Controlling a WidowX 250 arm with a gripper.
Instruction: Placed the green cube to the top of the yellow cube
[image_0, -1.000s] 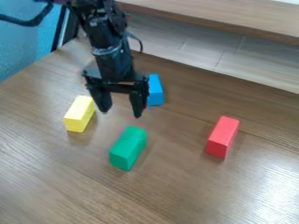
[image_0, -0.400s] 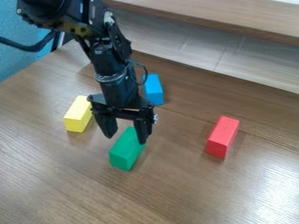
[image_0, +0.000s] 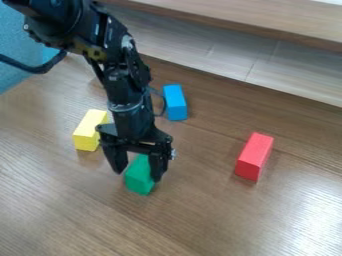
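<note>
1. Camera view: we have the gripper (image_0: 137, 176) over the green block (image_0: 139, 184), its fingers spread well apart, one to either side, with no grip that we can make out.
2. The green block lies on the table (image_0: 220, 220), near the yellow block (image_0: 88, 131) and apart from it. We judge the step in hand to be lining up for the grasp.
3. We should square the fingers to the block's long sides and centre it between them before squeezing, so that neither finger shoves it askew.
4. We want the tips low on its sides, but not pressing into the wood; a shallow pinch could let it tip or slip.
5. Once it is gripped, we should lift straight up, clear of the yellow block's top, before carrying it across.
6. Stacking will go best if we match its length to the yellow block's, lower gently and let go evenly.
</note>
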